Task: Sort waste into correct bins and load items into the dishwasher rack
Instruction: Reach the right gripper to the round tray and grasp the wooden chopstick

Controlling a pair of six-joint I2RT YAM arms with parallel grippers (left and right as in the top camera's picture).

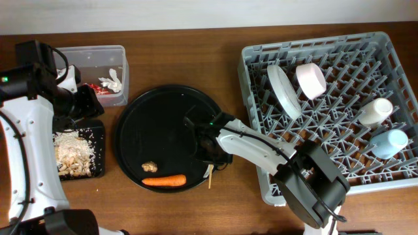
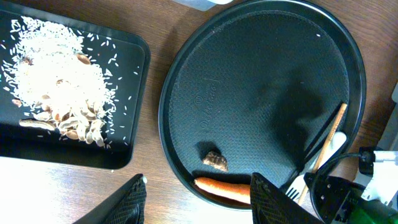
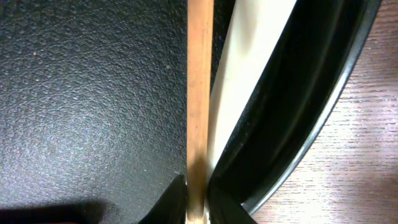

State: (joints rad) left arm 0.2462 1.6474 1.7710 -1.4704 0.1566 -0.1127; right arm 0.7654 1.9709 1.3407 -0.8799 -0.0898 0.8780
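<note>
My right gripper (image 3: 198, 200) is slightly open around a thin wooden stick (image 3: 200, 93) at the right rim of the round black tray (image 1: 163, 111). The cream fork-like utensil (image 3: 244, 74) lies right beside the stick; its tines show in the left wrist view (image 2: 297, 185). The carrot (image 1: 163, 181) and the small brown lump (image 1: 149, 167) lie at the tray's front. My left gripper (image 2: 199, 208) is open and empty, above the table between the shallow black tray (image 1: 98, 134) of rice scraps (image 1: 68, 153) and the round tray. The clear tub (image 1: 121, 62) holds the red wrapper (image 1: 103, 87) and tissue (image 1: 115, 78).
The grey rack (image 1: 261, 143) at the right holds the white plate (image 1: 284, 91), pink bowl (image 1: 310, 79), cream cup (image 1: 375, 111) and blue cup (image 1: 390, 142). My right arm reaches from the rack's front left corner over the round tray's rim.
</note>
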